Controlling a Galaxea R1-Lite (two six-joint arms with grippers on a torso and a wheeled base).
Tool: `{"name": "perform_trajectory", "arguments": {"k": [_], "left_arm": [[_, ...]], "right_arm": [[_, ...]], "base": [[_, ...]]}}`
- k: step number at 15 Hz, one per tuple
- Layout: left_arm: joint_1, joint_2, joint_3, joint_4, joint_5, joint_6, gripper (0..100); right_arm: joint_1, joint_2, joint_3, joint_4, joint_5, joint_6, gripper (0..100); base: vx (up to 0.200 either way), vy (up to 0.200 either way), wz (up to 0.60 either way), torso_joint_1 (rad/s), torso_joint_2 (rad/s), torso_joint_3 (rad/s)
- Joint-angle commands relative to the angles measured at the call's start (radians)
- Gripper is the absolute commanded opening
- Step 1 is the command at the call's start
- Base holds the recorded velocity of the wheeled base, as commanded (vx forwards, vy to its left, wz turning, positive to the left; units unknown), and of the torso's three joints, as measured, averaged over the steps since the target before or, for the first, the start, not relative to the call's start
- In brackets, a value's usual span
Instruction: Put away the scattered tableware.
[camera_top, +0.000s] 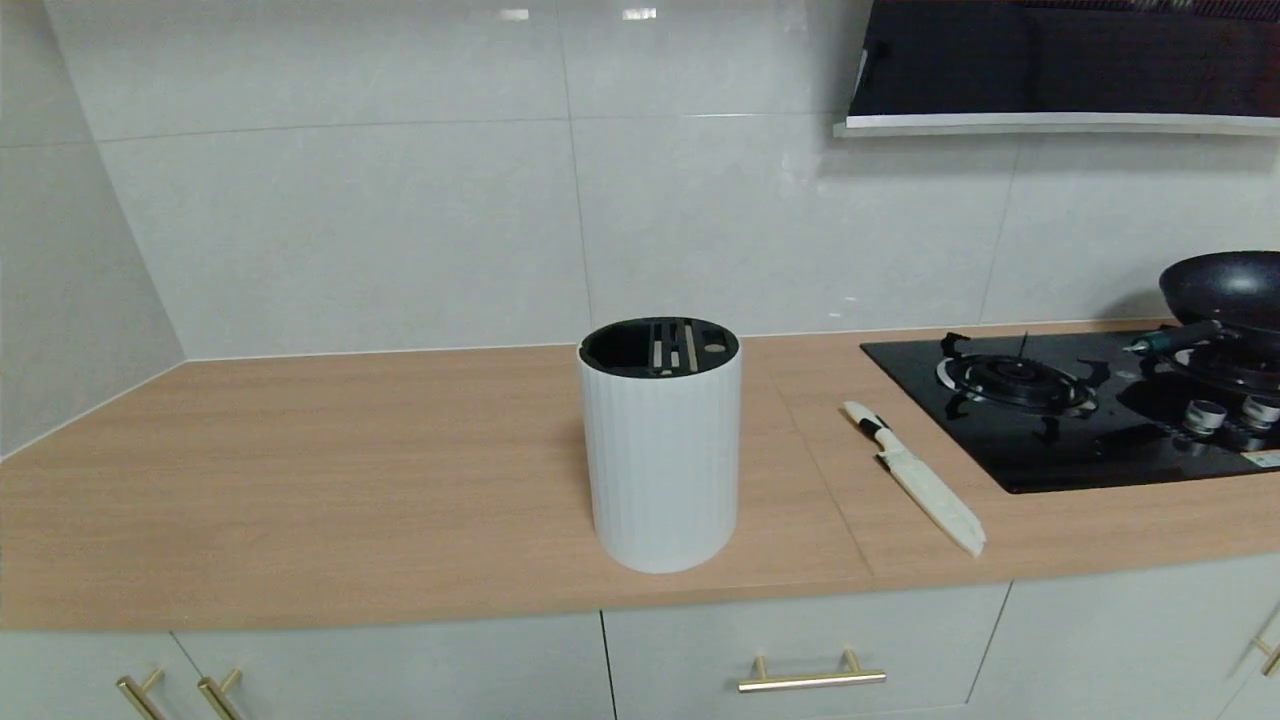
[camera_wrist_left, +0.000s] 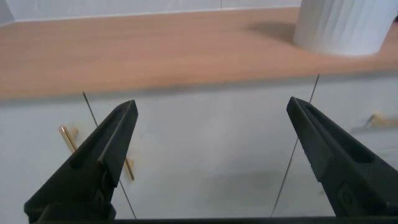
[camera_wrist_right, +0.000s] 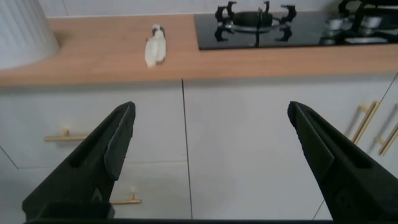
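From my head, I see a long wooden counter (camera_top: 300, 480) by a white tiled wall. A white holder (camera_top: 660, 450) stands upright near the middle of it. It is round, with thin ribs down its side. Its black top has slots and a small round hole.

To the right of the white holder, a little way off, a knife (camera_top: 915, 480) lies flat on the counter. It is white, with some black on the grip. The grip end points toward the wall and the tip points toward the front edge.

Near the knife, further right, a black stove (camera_top: 1060, 420) is set in the counter. A black pan (camera_top: 1225, 285) sits on its far right burner. Under the counter are pale cupboards with a gold handle (camera_top: 810, 680).

From my left wrist, I see my left gripper (camera_wrist_left: 210, 106) facing the cupboard doors. Its two black fingers are wide apart, with nothing between them. Past them, the bottom of the white holder (camera_wrist_left: 339, 25) stands on the counter.

From my right wrist, I see my right gripper (camera_wrist_right: 210, 107) facing the cupboard doors too. Its fingers are also spread wide and hold nothing. On the counter beyond, the knife (camera_wrist_right: 154, 48) lies between the white holder (camera_wrist_right: 22, 31) and the stove (camera_wrist_right: 280, 25), touching neither.
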Motion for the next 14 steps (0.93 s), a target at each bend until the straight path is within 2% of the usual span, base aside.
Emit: {"name": "perform_trajectory", "arguments": {"k": [1, 14], "left_arm": [[0.0, 0.0, 0.0, 0.0, 0.0, 0.0, 100], [0.0, 0.0, 0.0, 0.0, 0.0, 0.0, 100]], "right_arm": [[0.0, 0.001, 0.0, 0.0, 0.0, 0.0, 100], [0.0, 0.001, 0.0, 0.0, 0.0, 0.0, 100]], "base": [[0.0, 0.0, 0.0, 0.222, -0.49, -0.286], [0.0, 0.0, 0.0, 0.259, -0.56, -0.3]]}}
